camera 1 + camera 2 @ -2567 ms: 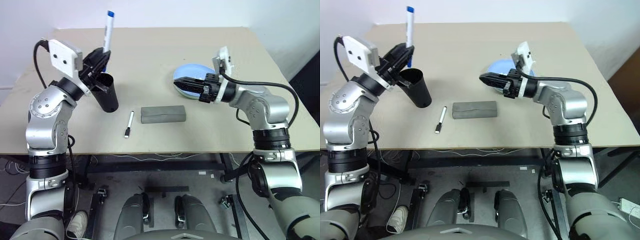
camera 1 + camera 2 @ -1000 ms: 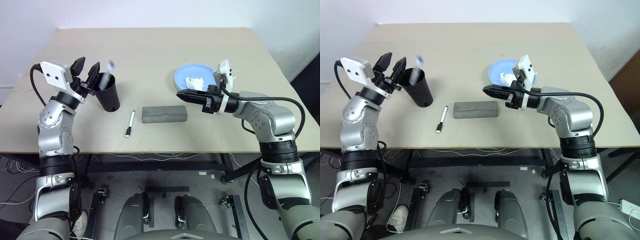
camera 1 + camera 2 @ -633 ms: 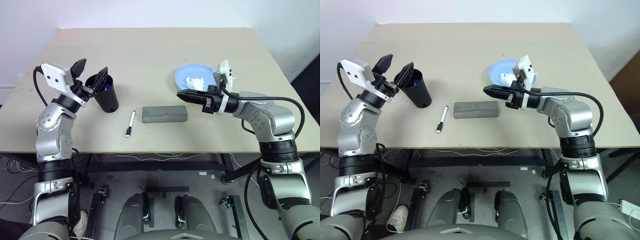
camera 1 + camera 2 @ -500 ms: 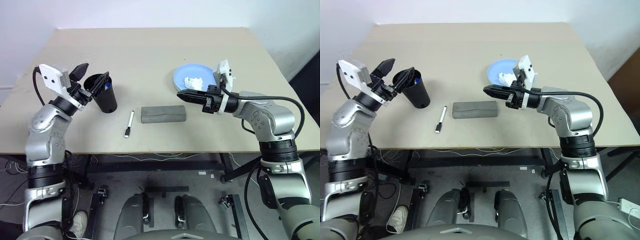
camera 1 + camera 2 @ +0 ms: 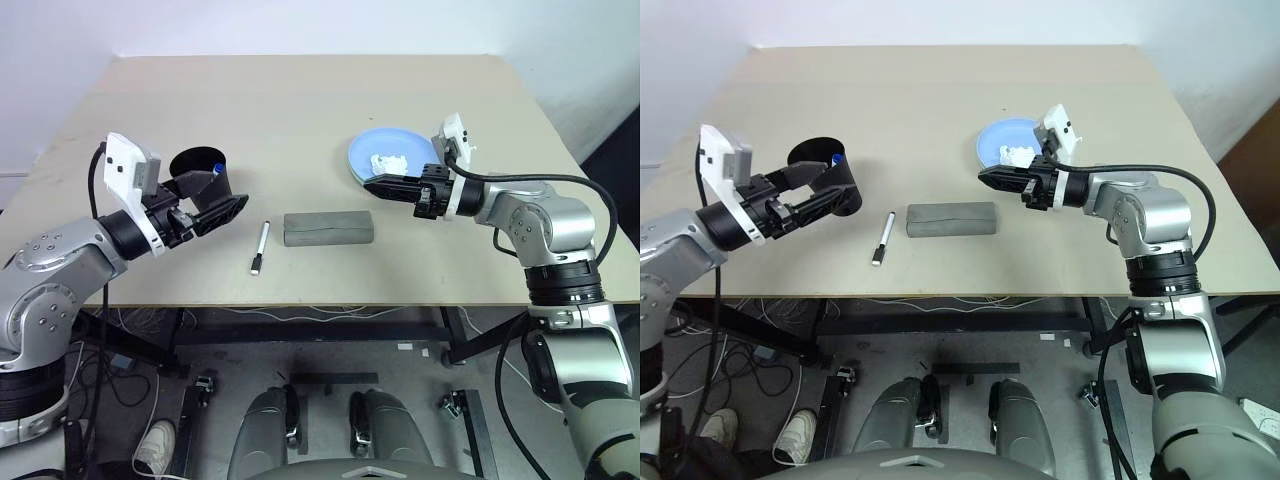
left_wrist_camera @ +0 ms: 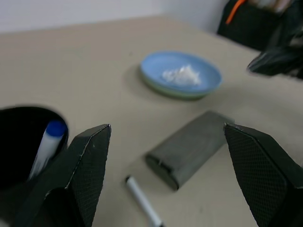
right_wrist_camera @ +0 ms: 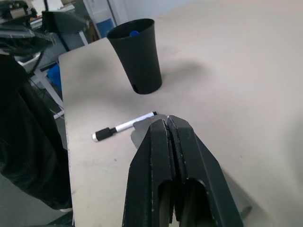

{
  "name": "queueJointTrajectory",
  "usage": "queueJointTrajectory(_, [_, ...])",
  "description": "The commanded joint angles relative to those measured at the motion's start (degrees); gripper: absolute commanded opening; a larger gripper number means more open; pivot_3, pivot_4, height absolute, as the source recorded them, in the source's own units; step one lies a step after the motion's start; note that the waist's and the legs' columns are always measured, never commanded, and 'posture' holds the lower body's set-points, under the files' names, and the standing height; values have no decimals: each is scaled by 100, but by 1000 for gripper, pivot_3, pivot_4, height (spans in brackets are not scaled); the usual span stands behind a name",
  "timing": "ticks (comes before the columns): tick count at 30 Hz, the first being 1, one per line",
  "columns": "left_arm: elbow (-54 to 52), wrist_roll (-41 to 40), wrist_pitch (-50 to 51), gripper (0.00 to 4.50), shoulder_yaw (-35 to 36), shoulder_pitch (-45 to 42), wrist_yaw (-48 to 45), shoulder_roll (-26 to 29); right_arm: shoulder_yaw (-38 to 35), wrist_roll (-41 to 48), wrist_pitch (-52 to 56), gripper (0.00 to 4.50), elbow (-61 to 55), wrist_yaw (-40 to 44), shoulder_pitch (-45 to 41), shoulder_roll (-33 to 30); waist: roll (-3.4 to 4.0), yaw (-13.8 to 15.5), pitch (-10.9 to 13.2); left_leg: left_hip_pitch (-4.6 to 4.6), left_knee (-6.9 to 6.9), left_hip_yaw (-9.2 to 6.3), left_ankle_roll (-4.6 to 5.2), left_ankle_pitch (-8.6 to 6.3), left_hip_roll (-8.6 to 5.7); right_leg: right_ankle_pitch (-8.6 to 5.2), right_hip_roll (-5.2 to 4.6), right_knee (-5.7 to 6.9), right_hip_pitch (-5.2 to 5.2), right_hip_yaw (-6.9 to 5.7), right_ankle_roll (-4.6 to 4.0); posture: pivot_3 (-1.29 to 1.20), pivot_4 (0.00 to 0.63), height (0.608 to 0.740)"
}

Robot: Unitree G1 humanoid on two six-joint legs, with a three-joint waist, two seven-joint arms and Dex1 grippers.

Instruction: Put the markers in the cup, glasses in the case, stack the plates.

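Black plastic, the cup (image 5: 197, 168) stood upright on the table (image 5: 300, 110) with the blue-capped marker (image 6: 47, 142) inside. The left gripper (image 5: 205, 212), jaws spread wide and empty, hovered at the cup's 6 o'clock. The black-capped marker (image 5: 259, 248) lay at the closed grey case's (image 5: 327, 228) 9 o'clock. At the case's 2 o'clock sat the stacked plates (image 5: 392, 159), blue uppermost, holding something small and white (image 5: 389, 162). The right gripper (image 5: 381, 186), jaws pressed together and empty, hovered at their 6 o'clock.
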Motion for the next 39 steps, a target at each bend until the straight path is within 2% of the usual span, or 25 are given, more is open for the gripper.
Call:
queueJointTrajectory(1, [-290, 19, 658, 3970, -142, 26, 276, 333, -83, -59, -188, 52, 43, 85, -239, -69, -2, 0, 1, 0, 1, 0, -3, -1, 0, 0, 0, 0, -1, 0, 0, 0, 150, 710])
queueJointTrajectory(4, [-212, 121, 1099, 3970, -437, -111, 626, 270, -90, -112, -266, 52, 155, 64, -323, -15, -1, 10, 2, 0, 0, 0, -6, -3, 0, -1, 0, 0, -2, 0, -2, 0, 150, 710])
queueJointTrajectory(18, [277, 442, 2914, 3970, -877, -1323, 2070, -1061, -145, -115, -210, 52, 33, -58, -314, -10, -25, 13, 16, -4, 1, 0, 5, 5, -3, 2, -1, -1, -1, 1, 1, 0, 150, 710])
queueJointTrajectory(23, [575, 1040, 3601, 3970, -985, -1648, 2636, -1442, -163, -112, -209, 52, 16, -106, -288, -20, -26, 14, 17, 0, 4, 0, 4, 7, -3, 3, 0, 1, 5, 0, 2, 0, 150, 710])
queueJointTrajectory(26, [710, 1387, 4028, 3970, -844, -1836, 2909, -1884, -199, -96, -212, 52, 19, -150, -284, -13, -29, 15, 19, -1, 4, 0, -1, 10, -4, 3, 1, 1, 4, 0, 4, 0, 150, 710])
queueJointTrajectory(34, [819, 1768, 4090, 3970, -1048, -2044, 2757, -2492, -237, -62, -228, 52, -69, -261, -234, 2, -33, 16, 21, -1, 5, 0, -10, 15, -4, 4, 0, 2, 4, 0, 4, 0, 150, 710])
queueJointTrajectory(39, [934, 1910, 4111, 3970, -1169, -2105, 2719, -2639, -272, -63, -217, 52, -114, -300, -176, -37, -33, 18, 21, -1, 6, 0, -9, 12, -4, 4, -3, 2, 5, 1, 5, 0, 150, 710])
